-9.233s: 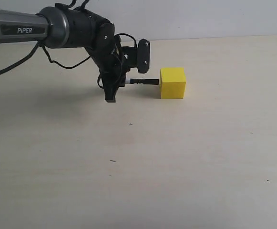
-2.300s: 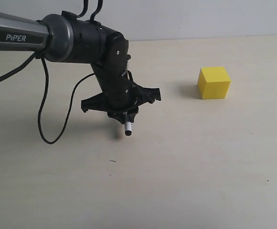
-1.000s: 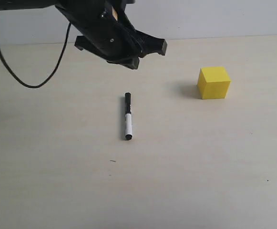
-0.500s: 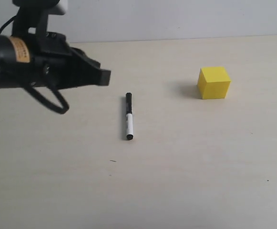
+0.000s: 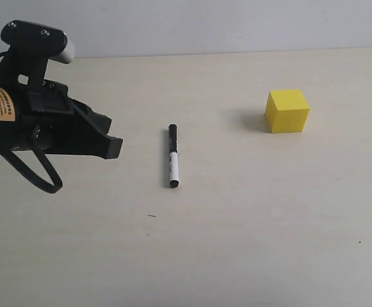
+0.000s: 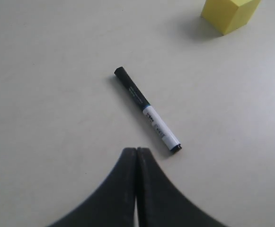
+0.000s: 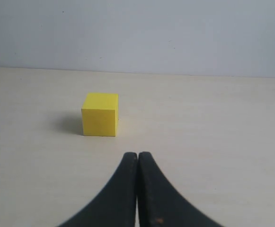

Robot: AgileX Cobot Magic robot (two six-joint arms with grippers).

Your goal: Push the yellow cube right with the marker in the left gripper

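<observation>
The marker [image 5: 173, 165] lies loose on the table, black cap pointing away, white barrel nearer; the left wrist view shows the marker [image 6: 146, 108] just ahead of the fingertips. My left gripper [image 5: 113, 147] hangs to the marker's left, apart from it; in its own view the left gripper [image 6: 137, 150] is shut on nothing. The yellow cube [image 5: 287, 110] rests far right of the marker, and the cube [image 6: 229, 14] sits at the edge of the left wrist view. My right gripper [image 7: 137, 154] is shut and empty, with the cube [image 7: 100, 114] ahead of it. The right arm is outside the exterior view.
A pale wooden table [image 5: 250, 224] carries everything. A light wall [image 5: 237, 25] runs along its far edge. A black cable loop [image 5: 41, 179] hangs below the left arm.
The cube sits further right than at first. The left gripper let go of the marker, which now lies still, and the arm has pulled back to the left and lower in view.
</observation>
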